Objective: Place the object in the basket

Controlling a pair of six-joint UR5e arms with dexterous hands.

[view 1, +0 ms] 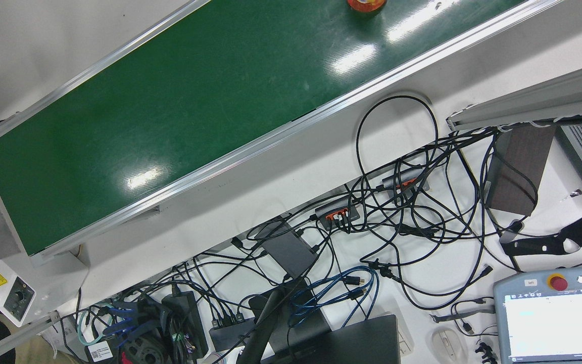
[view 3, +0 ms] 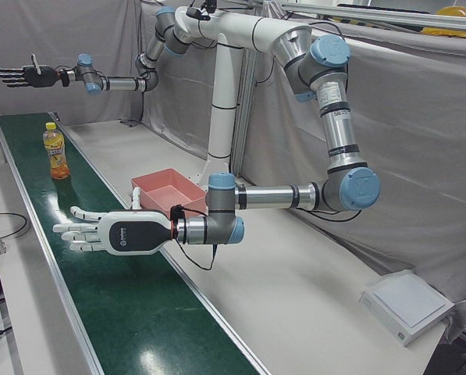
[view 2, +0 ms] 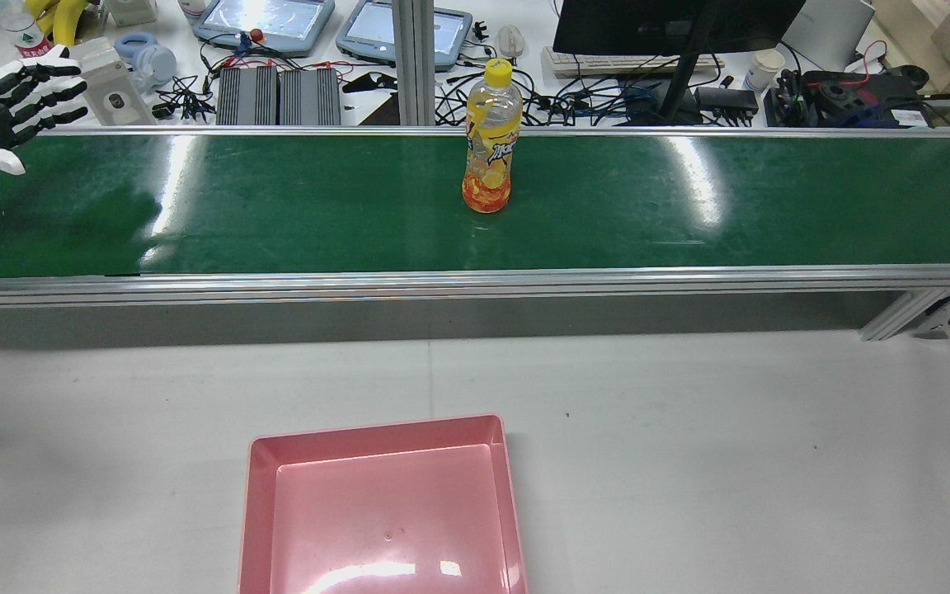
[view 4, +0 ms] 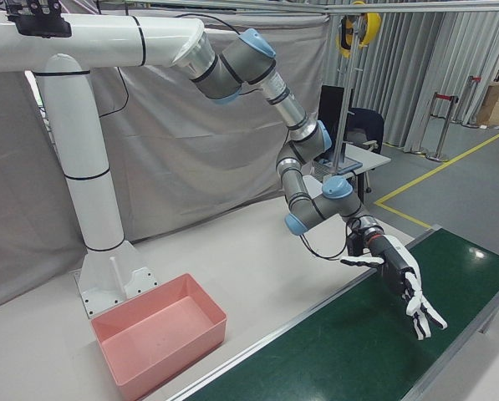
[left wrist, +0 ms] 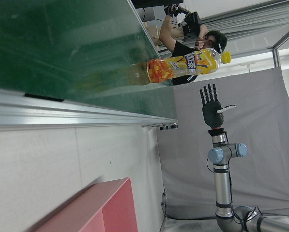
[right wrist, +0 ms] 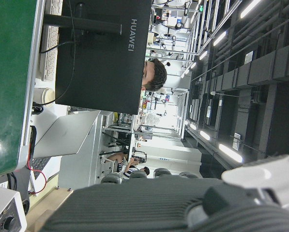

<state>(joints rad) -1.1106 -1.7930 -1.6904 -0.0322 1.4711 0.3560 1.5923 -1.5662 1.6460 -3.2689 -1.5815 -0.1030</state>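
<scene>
Robot hand near orange-yellow bottle

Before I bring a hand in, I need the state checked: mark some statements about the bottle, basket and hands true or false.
1. The bottle stands upright on the green belt. True.
2. The bottle already lies in the pink basket. False: the basket holds nothing; the bottle is on the belt.
3. The left hand is shut on the bottle. False: it is open, well apart from the bottle, at the belt's end.
4. The right hand is open and holds nothing. True.
</scene>
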